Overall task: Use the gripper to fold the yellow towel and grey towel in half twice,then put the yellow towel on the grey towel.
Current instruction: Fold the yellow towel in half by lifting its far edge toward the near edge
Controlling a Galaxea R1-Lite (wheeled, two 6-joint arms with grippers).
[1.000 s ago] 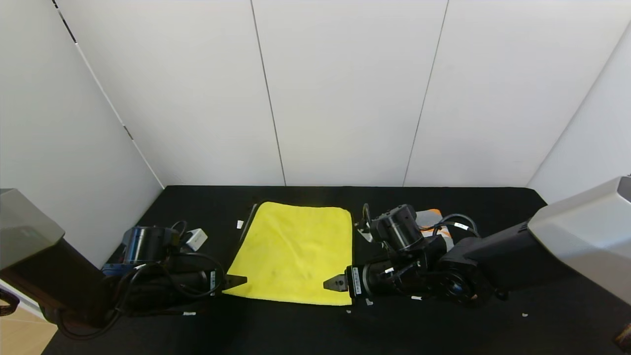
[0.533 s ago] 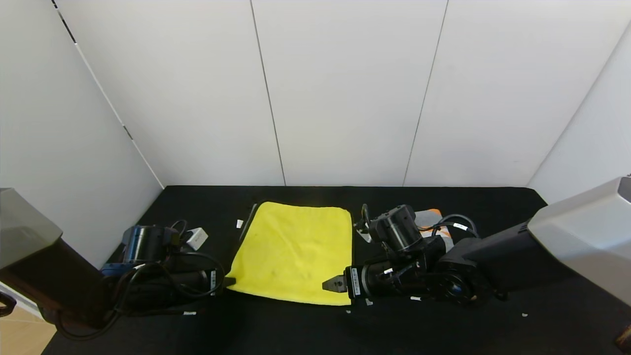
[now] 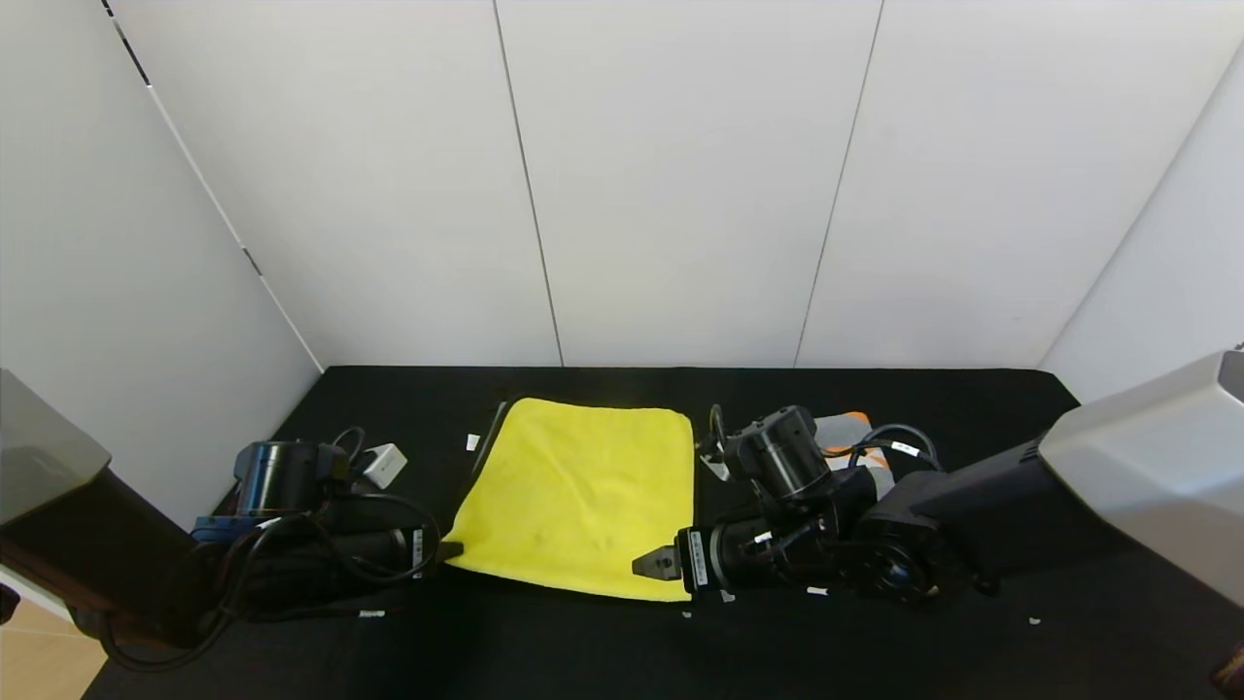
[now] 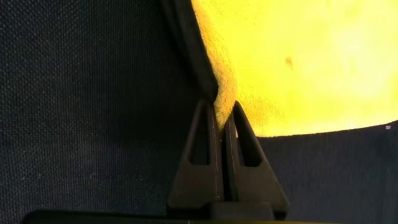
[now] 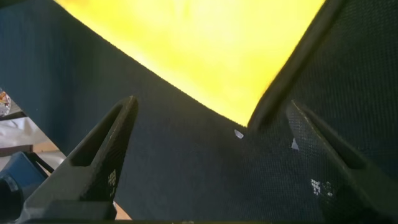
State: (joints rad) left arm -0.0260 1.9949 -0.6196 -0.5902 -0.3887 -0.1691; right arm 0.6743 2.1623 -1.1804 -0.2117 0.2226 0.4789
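White wall panels back the black cloth-covered table [image 3: 544, 642], where the bright yellow microfibre towel [image 3: 583, 491] lies flat between both arms; left wrist view: left end effector [image 4: 222, 127] pinches the towel's near-left corner; right wrist view: right end effector [image 5: 227, 134] spread wide at the near-right corner

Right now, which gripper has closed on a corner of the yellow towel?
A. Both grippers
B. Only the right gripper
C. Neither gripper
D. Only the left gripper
D. In the left wrist view the left gripper has its fingers pinched on the near left corner of the yellow towel, while the right gripper stands open at the near right corner, with nothing between its fingers.
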